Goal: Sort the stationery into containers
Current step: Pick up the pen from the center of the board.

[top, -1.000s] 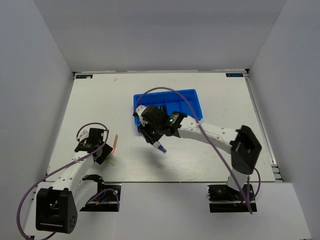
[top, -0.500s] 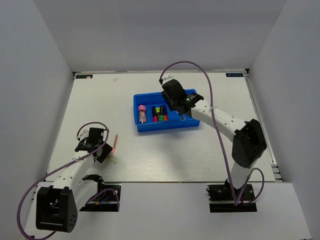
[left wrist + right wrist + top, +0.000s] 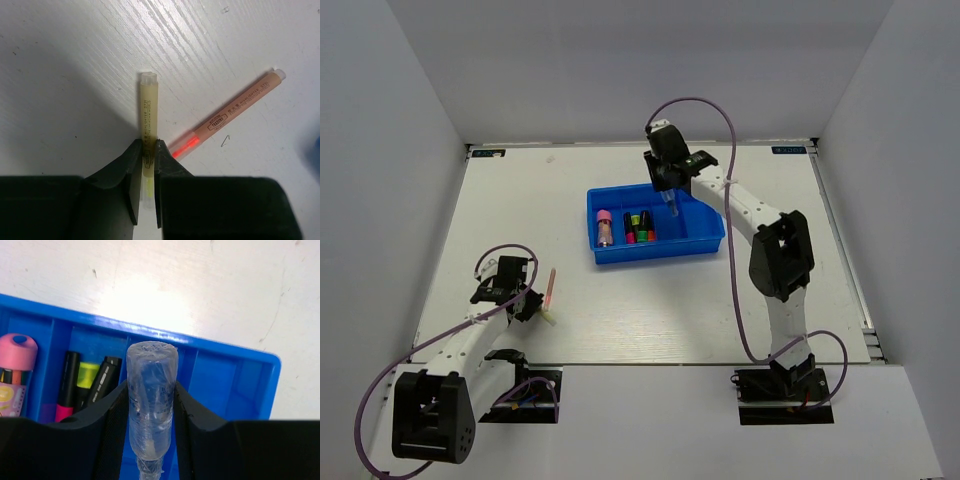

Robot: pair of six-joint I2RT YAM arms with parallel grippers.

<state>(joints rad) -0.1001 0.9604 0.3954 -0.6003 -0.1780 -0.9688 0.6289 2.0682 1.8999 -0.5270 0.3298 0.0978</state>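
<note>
Right gripper (image 3: 150,390) clamped on the clear plastic pen (image 3: 151,365), held over the shallow bright blue four-compartment tray (image 3: 708,238); which compartment, I cannot tell; left gripper (image 3: 148,150) pinched narrow on the pale yellow stick (image 3: 149,105) lying on the white table (image 3: 60,60); thin pink stick (image 3: 240,102) just beside it.

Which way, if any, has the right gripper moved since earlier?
Yes: right gripper went from the near-left corner of the blue tray to its far side.
</note>
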